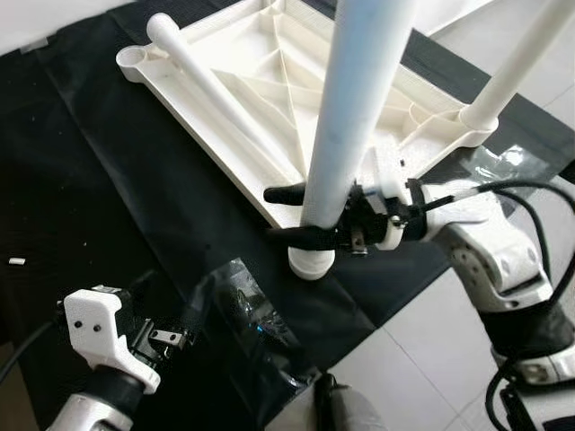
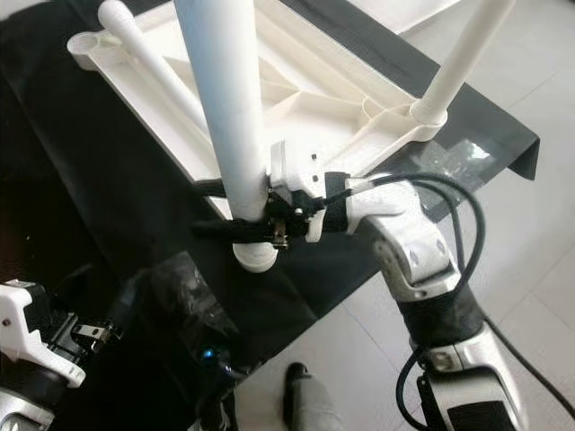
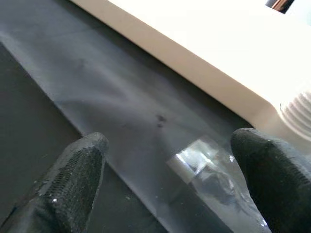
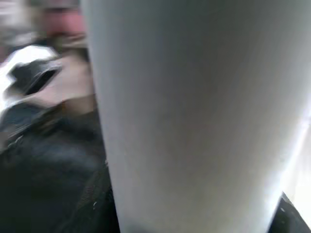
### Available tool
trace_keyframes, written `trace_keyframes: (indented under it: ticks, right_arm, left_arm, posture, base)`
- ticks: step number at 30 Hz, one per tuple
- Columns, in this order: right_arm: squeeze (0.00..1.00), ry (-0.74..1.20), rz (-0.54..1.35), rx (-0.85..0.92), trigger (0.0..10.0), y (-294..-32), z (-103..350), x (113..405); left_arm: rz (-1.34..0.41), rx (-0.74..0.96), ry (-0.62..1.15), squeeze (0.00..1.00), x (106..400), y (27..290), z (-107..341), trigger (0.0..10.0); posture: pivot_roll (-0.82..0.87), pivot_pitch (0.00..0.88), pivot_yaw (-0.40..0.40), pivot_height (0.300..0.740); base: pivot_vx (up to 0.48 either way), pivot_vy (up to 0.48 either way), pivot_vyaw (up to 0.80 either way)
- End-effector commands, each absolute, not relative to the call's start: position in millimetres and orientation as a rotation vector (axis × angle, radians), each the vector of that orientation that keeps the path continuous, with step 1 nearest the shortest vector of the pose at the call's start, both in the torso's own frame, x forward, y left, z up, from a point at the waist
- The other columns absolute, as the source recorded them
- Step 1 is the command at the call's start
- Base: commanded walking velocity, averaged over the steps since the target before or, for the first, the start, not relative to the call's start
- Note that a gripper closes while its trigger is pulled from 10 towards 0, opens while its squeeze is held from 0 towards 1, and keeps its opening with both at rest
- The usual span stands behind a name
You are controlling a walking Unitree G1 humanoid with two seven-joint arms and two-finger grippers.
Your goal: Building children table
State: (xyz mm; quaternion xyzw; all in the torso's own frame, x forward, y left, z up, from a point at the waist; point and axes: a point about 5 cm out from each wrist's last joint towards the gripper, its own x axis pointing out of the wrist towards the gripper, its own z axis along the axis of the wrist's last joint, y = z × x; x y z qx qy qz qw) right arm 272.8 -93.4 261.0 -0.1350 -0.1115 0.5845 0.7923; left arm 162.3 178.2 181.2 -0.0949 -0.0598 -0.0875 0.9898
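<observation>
Holding the white table leg (image 1: 346, 135) upright with our right gripper (image 1: 301, 215) pinched around it, lining it up with the upturned tabletop's (image 1: 243, 63) corner socket, left gripper (image 3: 170, 165) spread idle.

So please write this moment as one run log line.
right gripper: shut on table leg | left gripper: open, idle | tabletop: upside down

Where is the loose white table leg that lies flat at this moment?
In the left eye view, the loose leg lies inside the upturned white tabletop, along its left edge, left of the upright leg in the right gripper.
</observation>
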Motion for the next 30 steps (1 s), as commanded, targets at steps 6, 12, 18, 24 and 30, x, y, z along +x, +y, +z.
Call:
trace_keyframes:
  ticks: [6, 12, 18, 24, 30]
  right_arm:
    - [0.0, 0.183, 0.574, -0.131, 10.0, -109, 172, 276]
    - [0.0, 0.159, 0.417, -0.082, 10.0, -99, 163, 276]
    - [0.0, 0.183, 0.437, -0.08, 10.0, -86, 156, 280]
    - [0.0, 0.186, 0.44, -0.082, 10.0, -76, 160, 285]
    - [0.0, 0.173, 0.382, -0.092, 10.0, -72, 167, 293]
  left_arm:
    - [-0.168, -0.157, -0.111, 0.0, 163, 182, 180, 10.0]
    - [-0.201, -0.084, -0.21, 0.0, 180, 196, 205, 10.0]
    - [-0.315, -0.082, -0.29, 0.0, 190, 196, 231, 10.0]
    - [-0.661, -0.097, -0.419, 0.0, 197, 178, 281, 10.0]
    - [-0.943, -0.105, -0.485, 0.0, 201, 163, 315, 10.0]
  posture:
    - [0.03, 0.368, 0.018, 0.74]
    - [0.06, 0.324, 0.026, 0.74]
    - [0.06, 0.291, 0.028, 0.74]
    - [0.06, 0.261, 0.031, 0.74]
    - [0.06, 0.248, 0.037, 0.74]
  base:
    - [0.0, 0.0, 0.0]
    - [0.0, 0.0, 0.0]
    - [0.0, 0.0, 0.0]
    - [0.0, 0.0, 0.0]
    - [0.0, 0.0, 0.0]
